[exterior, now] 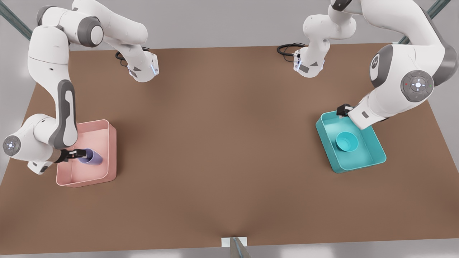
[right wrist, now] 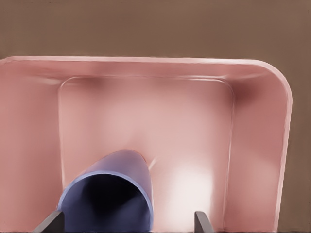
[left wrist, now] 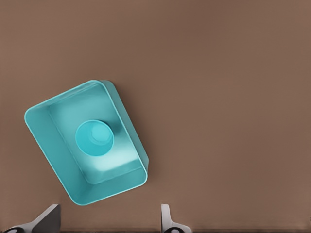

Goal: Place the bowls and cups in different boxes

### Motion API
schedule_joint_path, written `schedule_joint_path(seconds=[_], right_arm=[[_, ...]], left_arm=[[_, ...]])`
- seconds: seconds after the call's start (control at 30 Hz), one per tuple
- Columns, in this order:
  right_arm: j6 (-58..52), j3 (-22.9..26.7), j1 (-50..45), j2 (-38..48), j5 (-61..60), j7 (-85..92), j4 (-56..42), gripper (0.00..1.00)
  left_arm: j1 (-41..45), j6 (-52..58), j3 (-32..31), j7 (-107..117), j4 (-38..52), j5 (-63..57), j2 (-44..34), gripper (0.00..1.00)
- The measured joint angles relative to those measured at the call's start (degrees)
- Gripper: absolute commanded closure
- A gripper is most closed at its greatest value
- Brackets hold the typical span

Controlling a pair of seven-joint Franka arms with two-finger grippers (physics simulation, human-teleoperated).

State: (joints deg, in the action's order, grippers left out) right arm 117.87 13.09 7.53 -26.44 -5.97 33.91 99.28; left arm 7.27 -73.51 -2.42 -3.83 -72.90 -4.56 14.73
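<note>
Front view: my right jaws (exterior: pixel 79 154), lower left, reach into the pink box (exterior: pixel 107 125) at the tilted cup (exterior: pixel 91 157), whose long axis runs toward the frame's right. My left jaws (exterior: pixel 343 110) hover over the teal box (exterior: pixel 324 134), which holds the bowl (exterior: pixel 346 141).

Left wrist view: jaws spread wide, holding nothing.

Right wrist view: the cup's (right wrist: pixel 109 194) open mouth faces me; I cannot tell if I'm gripping it.

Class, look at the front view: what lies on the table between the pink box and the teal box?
Nothing: in the front view, only bare brown table stretches between the pink box and the teal box.
</note>
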Motion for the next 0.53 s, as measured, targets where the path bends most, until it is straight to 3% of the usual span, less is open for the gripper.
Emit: schedule_joint_path(seconds=[0.1,0.3,0.4,0.53], right_arm=[[-6.6,-0.2,-3.6,5.0,-0.2,0.6,-8.8,0.0],[-25.7,-0.2,-15.2,5.9,2.3,-6.0,-24.3,0.0],[-32.7,-7.8,-11.2,15.1,3.9,-10.6,-21.4,0.0],[-36.9,-9.5,-10.0,19.8,4.8,-16.0,-16.8,0.0]], left_arm=[[0.1,1.3,0.0,0.6,0.0,-0.1,0.0,0.0],[0.2,2.3,0.0,1.5,0.0,-0.2,0.1,0.0],[0.2,2.6,0.0,1.9,0.0,-0.2,0.1,0.0],[0.2,2.9,0.0,2.3,0.0,-0.2,0.1,0.0]])
